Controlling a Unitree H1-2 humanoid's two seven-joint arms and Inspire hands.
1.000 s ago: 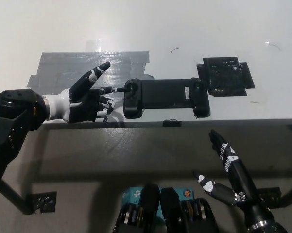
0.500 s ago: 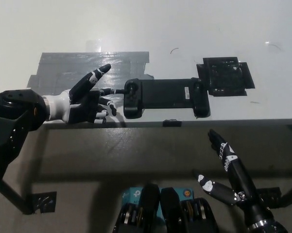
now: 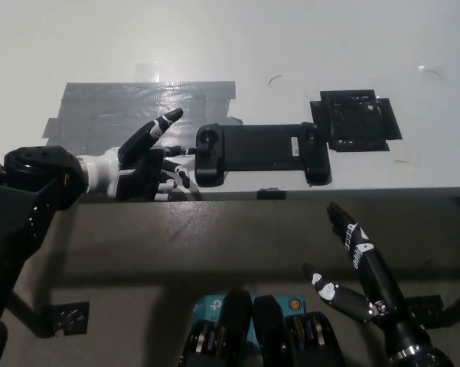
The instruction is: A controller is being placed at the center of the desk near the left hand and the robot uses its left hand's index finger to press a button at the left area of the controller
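Left hand sits at nine o'clock on the worktop, fingers spread and gripping nothing, one finger raised toward one o'clock, the lower ones curled close to the controller's left end. One controller, black and long, lies dead centre, just at the three o'clock side of that hand, its round button on the left grip. Whether a fingertip touches it, I cannot tell. Right hand rests down at five o'clock, below the worktop edge, fingers apart and empty.

Count it up: two hands, one controller, one grey tape patch at ten o'clock behind the left hand, one dark square pad at two o'clock, right up against the controller's right grip.

The worktop is pale, glossy, with a few small scuffs; its front edge runs across the middle, and dark floor lies beneath.

Against half a second ago: the left hand has slid right, nearer the controller, raised finger now slightly lower and closer to it. Controller, tape and pad have not budged; the right hand is much the same.
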